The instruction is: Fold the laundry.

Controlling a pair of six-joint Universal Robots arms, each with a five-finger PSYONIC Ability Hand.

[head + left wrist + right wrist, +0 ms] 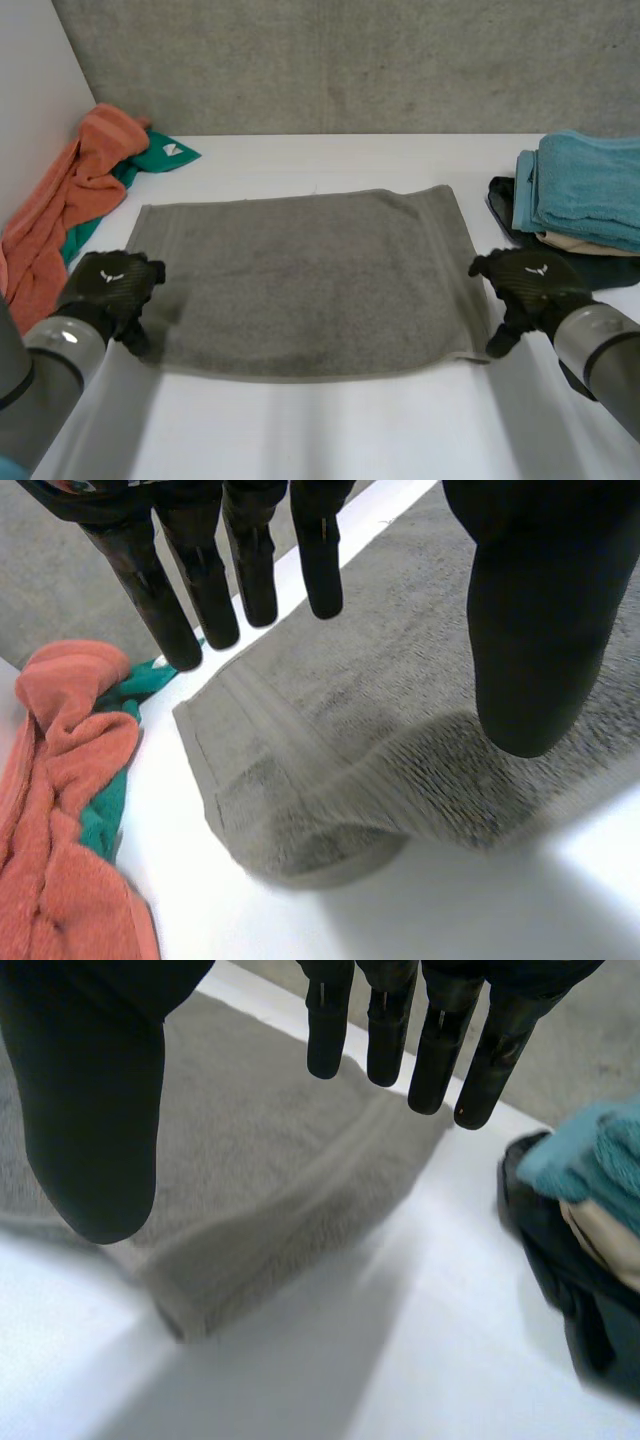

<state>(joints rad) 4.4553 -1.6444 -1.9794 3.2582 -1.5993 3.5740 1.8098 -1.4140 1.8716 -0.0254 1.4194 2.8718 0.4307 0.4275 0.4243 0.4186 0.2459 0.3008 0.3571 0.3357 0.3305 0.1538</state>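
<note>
I have the grey towel (310,280) spread flat on the table (330,430), its long side running left to right. My left hand (112,285) hovers at its near left corner and my right hand (525,285) at the near right, both with fingers straight, thumbs apart, gripping nothing. The left wrist view shows the left corner humped up, near an orange towel (60,810).

towel (300,280) flat on mid tabletop (330,430). left hand (115,285) at towel's near left corner, right hand (525,285) at near right corner. crumpled cloth heap (70,200) left of towel, apart. folded stack (590,195) right of towel, behind right hand.
</note>
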